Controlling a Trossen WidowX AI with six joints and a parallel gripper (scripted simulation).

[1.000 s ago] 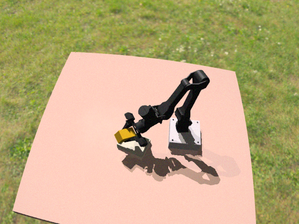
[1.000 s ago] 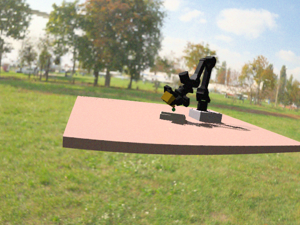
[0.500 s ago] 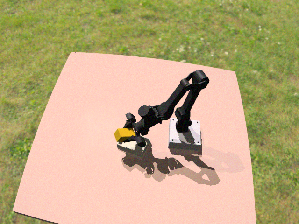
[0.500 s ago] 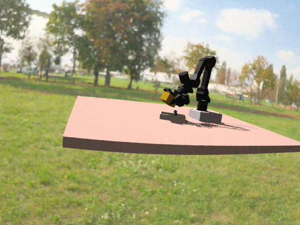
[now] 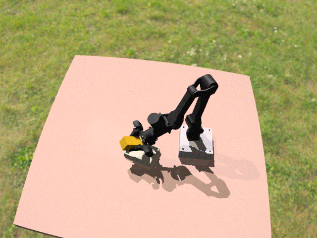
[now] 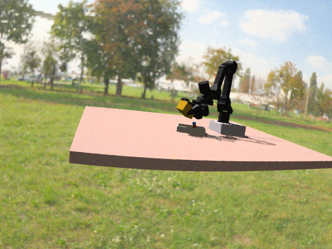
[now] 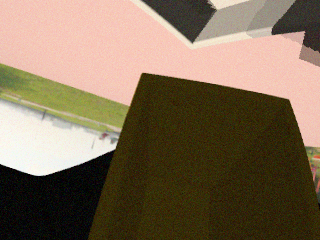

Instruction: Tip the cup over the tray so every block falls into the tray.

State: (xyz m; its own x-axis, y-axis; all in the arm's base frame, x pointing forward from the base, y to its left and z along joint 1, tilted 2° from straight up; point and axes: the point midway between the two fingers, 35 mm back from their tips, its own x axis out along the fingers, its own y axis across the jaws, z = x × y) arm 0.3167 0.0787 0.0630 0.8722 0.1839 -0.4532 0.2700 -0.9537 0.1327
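In the top view, you have the boxy, tapering cup [image 5: 130, 143] [image 6: 184, 106] [image 7: 205, 155], bright yellow and tilted, gripped in your hand [image 5: 135, 141] [image 6: 191, 108] [image 7: 190, 156] above the pale tray [image 5: 138, 157] [image 6: 184, 129] [image 7: 192, 45], well in from the edges of the surface [image 5: 77, 179] [image 6: 134, 139] [image 7: 60, 45]. From the exterior, your cup shows yellow and darker amber sides, with a blue block [image 6: 194, 123] and a red block [image 6: 194, 126] below it at the tray, toward the surface's far edge. At the wrist, you see its shadowed, dark olive wall near a tray corner, its contents hidden.

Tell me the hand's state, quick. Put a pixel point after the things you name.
Hand [image 5: 139, 140] [image 6: 191, 108]: closed on the yellow cup [image 5: 130, 142] [image 6: 184, 107] [image 7: 205, 160], holding it tipped above the table.
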